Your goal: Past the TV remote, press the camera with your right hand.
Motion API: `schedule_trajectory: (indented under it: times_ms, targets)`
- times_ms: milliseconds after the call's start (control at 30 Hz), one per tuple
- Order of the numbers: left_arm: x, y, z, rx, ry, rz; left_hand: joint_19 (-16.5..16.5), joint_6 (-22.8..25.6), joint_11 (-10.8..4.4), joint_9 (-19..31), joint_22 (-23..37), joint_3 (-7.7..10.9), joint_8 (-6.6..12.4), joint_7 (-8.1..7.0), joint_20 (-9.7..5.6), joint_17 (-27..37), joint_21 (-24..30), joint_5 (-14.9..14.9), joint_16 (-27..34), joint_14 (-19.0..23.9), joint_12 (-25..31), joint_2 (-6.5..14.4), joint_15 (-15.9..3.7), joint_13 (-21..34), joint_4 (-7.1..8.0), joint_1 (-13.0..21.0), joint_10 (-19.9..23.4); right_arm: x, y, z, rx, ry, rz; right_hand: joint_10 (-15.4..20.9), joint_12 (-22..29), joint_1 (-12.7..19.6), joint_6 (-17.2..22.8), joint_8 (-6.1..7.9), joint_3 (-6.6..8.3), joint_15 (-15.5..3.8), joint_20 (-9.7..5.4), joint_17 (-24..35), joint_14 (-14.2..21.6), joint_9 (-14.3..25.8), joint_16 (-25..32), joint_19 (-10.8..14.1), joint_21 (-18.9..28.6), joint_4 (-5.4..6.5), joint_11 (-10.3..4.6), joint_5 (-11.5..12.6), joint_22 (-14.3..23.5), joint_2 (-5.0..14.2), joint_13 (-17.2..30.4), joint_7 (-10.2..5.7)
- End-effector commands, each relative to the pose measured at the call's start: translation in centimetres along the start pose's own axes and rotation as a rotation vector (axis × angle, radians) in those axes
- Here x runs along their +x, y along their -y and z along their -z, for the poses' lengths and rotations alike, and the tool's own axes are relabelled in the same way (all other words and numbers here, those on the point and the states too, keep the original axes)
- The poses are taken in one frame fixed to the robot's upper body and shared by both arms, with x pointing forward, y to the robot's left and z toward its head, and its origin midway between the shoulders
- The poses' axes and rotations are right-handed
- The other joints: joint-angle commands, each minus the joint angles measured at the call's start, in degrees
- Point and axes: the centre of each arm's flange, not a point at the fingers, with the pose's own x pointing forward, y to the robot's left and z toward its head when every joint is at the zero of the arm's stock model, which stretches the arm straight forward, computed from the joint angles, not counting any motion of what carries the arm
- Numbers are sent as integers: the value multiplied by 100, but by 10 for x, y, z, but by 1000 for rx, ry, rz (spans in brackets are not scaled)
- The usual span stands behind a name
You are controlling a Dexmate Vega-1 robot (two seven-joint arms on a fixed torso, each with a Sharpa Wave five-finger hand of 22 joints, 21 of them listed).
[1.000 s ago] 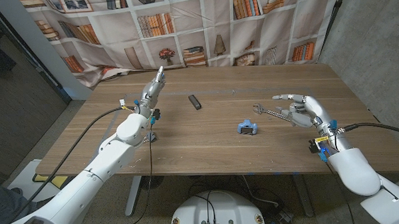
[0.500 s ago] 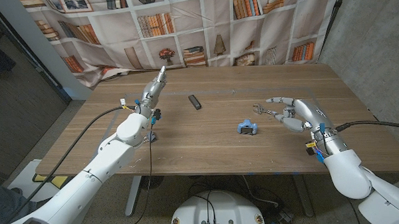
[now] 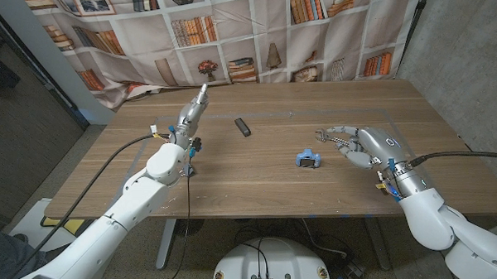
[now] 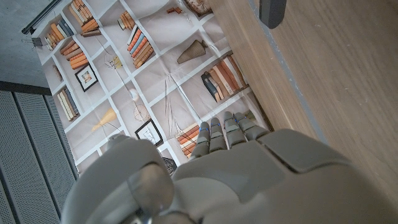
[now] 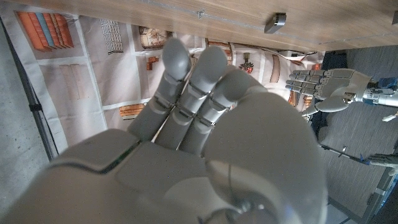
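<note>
**A:** Where is the camera?

**B:** In the head view the camera (image 3: 309, 160), a small blue and dark thing, sits on the worktop (image 3: 258, 185) a little right of the frame's centre. The TV remote (image 3: 242, 126), a dark bar, lies up and to the left of it, well apart, nearer the bookshelf backdrop (image 3: 253, 32).

**A:** And your right robot hand?

**B:** My right robot hand (image 3: 359, 143) is in the right half of the frame, just right of the camera and not touching it. Its fingers (image 3: 331, 135) are together and curve toward the picture's left, and it holds nothing. From my right wrist I see the palm side of that robot hand (image 5: 205, 143) with its fingers reaching toward the worktop's far edge, and the remote (image 5: 275, 22) as a small dark block near the upper right of that picture.

**A:** The left one?

**B:** My left robot hand (image 3: 192, 113) is in the upper left part of the head view, fingers straight and together, pointing toward the backdrop, gripping nothing. It does not touch the worktop. It also appears at the right edge of my right wrist picture (image 5: 326, 87), fingers extended. My left wrist camera shows its palm side and one end of the remote (image 4: 272, 11) at the top edge.
</note>
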Motion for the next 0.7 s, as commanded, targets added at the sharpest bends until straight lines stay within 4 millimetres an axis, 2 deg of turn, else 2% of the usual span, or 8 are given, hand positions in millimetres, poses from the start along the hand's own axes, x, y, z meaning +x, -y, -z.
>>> schedule_trajectory:
  times_ms: [33, 267, 367, 467, 700]
  targets:
    - [-5, -2, 6, -10, -3, 2, 55, 34, -35, 20, 2, -8, -13, -15, 0, 16, -16, -11, -5, 25, -15, -6, -5, 18, -31, 20, 0, 0, -16, 0, -63, -22, -84, 12, 51, 58, -68, 12, 32, -12, 4, -2, -2, 9, 27, 18, 55, -4, -27, 73, 10, -6, -40, 3]
    - [-3, -1, 6, -15, 4, 12, 54, 40, -54, 21, 2, -1, -16, -19, 3, 16, -21, -17, -10, 27, -15, 4, -10, 18, -35, 37, 15, 7, -21, -10, -100, 2, -155, 16, 123, 61, -285, -21, 66, -7, 3, 23, 4, -3, 50, -55, 60, 7, -31, 166, -107, -24, -86, 8]
    - [-2, -1, 6, -15, 6, 16, 54, 38, -58, 21, 3, 1, -18, -12, 3, 16, -23, -20, -11, 31, -17, 8, -11, 18, -37, 43, 16, 10, -22, -11, -87, 1, -194, 36, 215, 98, -450, -32, 128, -9, 11, 31, 9, -8, 58, -17, 190, -12, -27, 249, -9, -47, -78, 8]
    - [0, -1, 6, -12, 9, 24, 51, 40, -63, 21, 3, 4, -20, -17, 2, 16, -27, -23, -13, 31, -19, 13, -10, 18, -38, 51, 17, 15, -22, -14, -95, 0, -237, 34, 321, 92, -667, -23, 293, -10, 26, 99, 84, -18, 215, -52, 350, 6, -29, 407, 297, -42, -105, 8]
    - [2, -1, 9, -22, 16, 22, 49, 40, -57, 22, 3, 7, -23, -16, 3, 17, -31, -27, -18, 29, -26, 19, -7, 18, -39, 61, 10, 26, -20, -16, -136, -14, -358, 34, 419, 49, -768, 12, 377, -5, 14, 161, 71, -24, 347, -74, 364, 14, -29, 547, 269, -66, -174, 6]
